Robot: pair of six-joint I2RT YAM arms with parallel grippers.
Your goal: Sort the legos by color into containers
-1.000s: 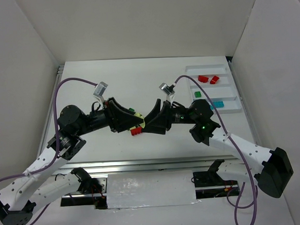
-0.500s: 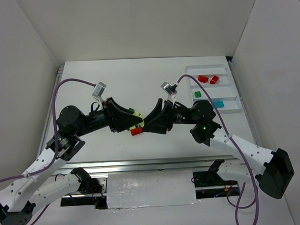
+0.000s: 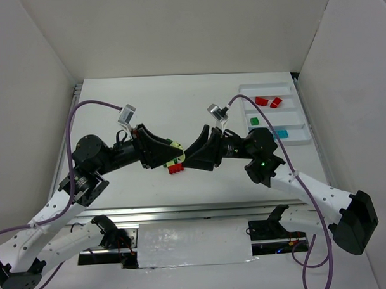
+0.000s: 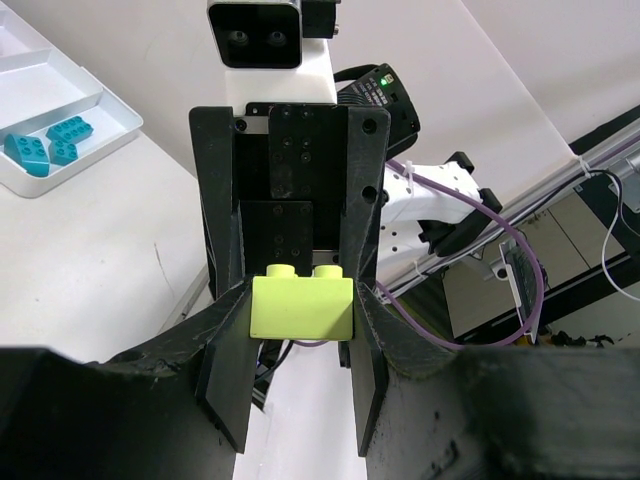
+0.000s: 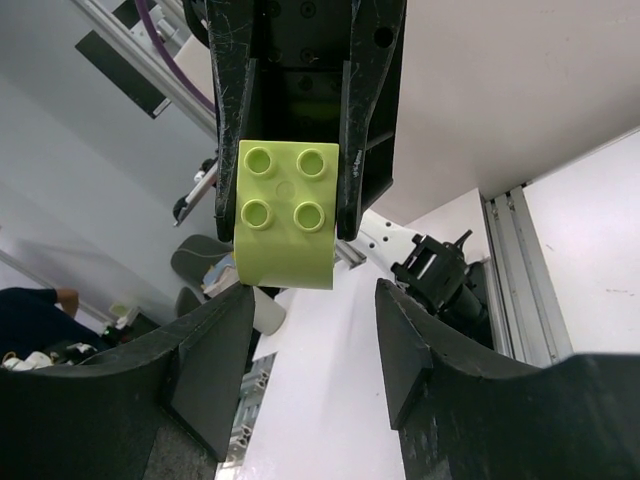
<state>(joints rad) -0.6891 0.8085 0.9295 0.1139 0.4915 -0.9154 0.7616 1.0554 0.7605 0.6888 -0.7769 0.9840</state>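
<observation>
here, the left tool (image 3: 169, 157) is clamped on a yellow-green brick (image 4: 303, 308) by two flat sides, up above mid-table. it looks light, rigid and slick, so i'd pinch its free flat walls squarely, not the studs. the right tool (image 5: 312, 292) stands open around it, apparently not touching. the tray (image 3: 298, 109) sits far right.

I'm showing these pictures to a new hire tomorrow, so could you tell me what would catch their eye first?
Over the middle of the table, the left gripper pinches a yellow-green lego brick while the right gripper, fingers apart, straddles it nose to nose, apparently a handover. At the back right, a white tray holds red legos, a green lego and cyan legos in separate compartments.
</observation>
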